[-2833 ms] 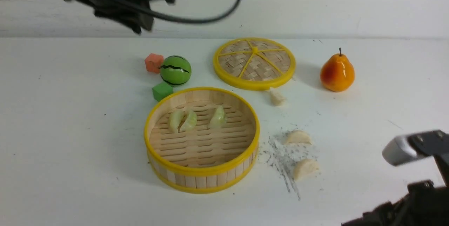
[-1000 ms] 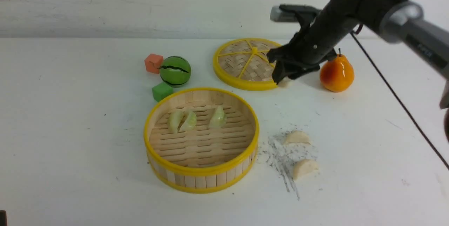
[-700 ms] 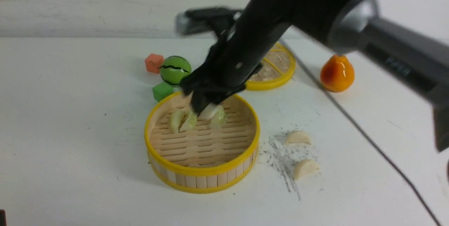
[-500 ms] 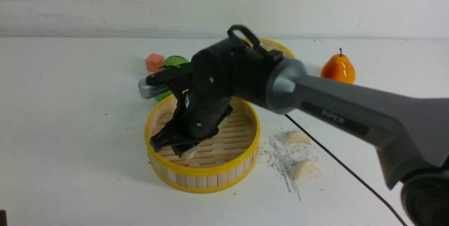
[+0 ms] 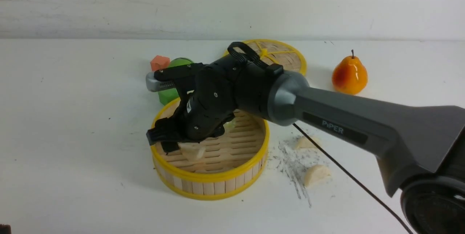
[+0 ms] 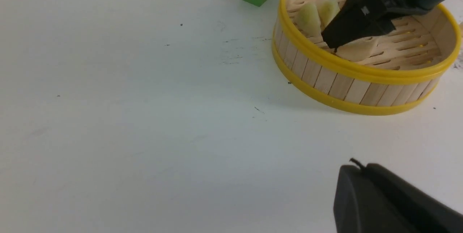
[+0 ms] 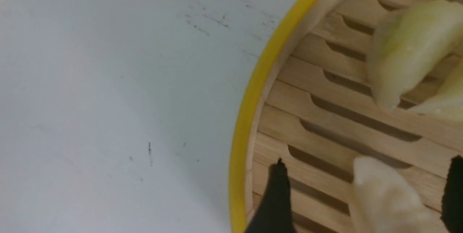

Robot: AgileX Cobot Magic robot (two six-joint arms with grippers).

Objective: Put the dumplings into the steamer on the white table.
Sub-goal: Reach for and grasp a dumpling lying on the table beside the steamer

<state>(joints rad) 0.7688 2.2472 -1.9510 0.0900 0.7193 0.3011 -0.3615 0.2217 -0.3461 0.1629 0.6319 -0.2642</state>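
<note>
The right gripper [image 7: 365,197] stood inside the round bamboo steamer with yellow rims [image 5: 210,177], near its left wall. Its fingers were spread either side of a cream-white pleated dumpling [image 5: 192,151] lying on the slats. By the far wall lay pale green dumplings [image 6: 309,14]. Two cream dumplings [image 5: 316,174] lay on the white table [image 5: 72,136], just off the steamer's right side. The left gripper [image 6: 361,189], only partly seen, was closed.

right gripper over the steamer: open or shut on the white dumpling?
Open. Right wrist view: the right gripper jaws stand wide, a clear gap between one fingertip and the white dumpling inside the steamer.
</note>
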